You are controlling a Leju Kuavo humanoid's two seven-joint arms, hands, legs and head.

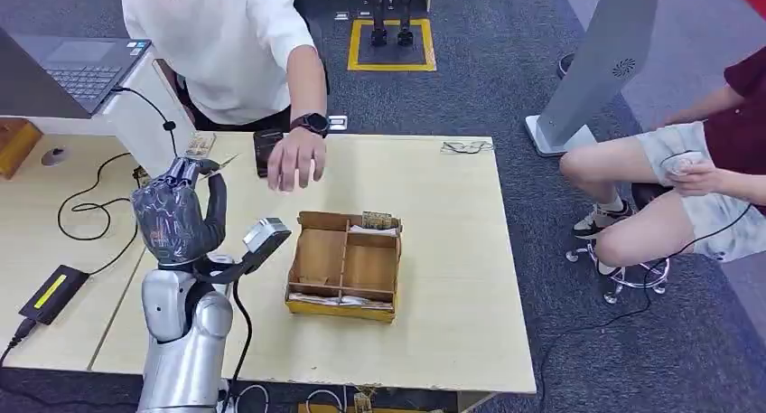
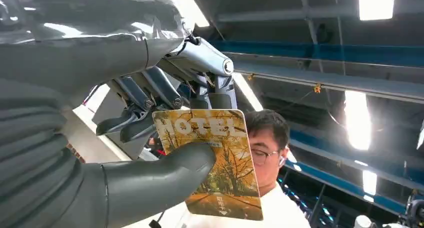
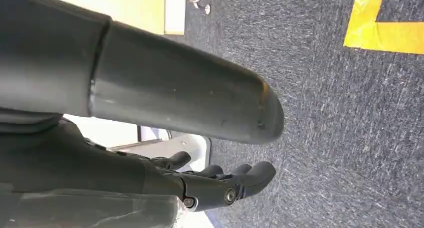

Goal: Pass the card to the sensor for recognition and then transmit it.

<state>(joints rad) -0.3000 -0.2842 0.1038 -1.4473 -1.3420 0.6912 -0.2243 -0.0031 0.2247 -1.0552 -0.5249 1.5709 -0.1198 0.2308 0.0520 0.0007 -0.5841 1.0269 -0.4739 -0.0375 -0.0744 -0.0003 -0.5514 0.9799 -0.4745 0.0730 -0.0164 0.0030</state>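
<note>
- Left robot hand (image 1: 173, 216) raised above the bench (image 1: 452, 214) at about 9 o'clock from the wooden box (image 1: 344, 267), thumb pressing the card (image 2: 215, 163) against the darker fingers (image 2: 150, 96).
- Card printed "HOTEL" over yellow autumn trees — seen in the left wrist view; its far end juts out past the thumb, toward a person in white.
- Person's hand (image 1: 294, 160) with a dark watch reaching over the bench at roughly 2 o'clock from the left robot hand, apart from it.
- Small grey sensor unit (image 1: 266, 236) on a dark arm just beside the left robot hand, at 3 o'clock.
- Right robot hand (image 3: 220, 180) hanging over grey carpet, fingers loosely apart and holding nothing.
- Laptop (image 1: 77, 70) at the bench's 10 o'clock corner.
</note>
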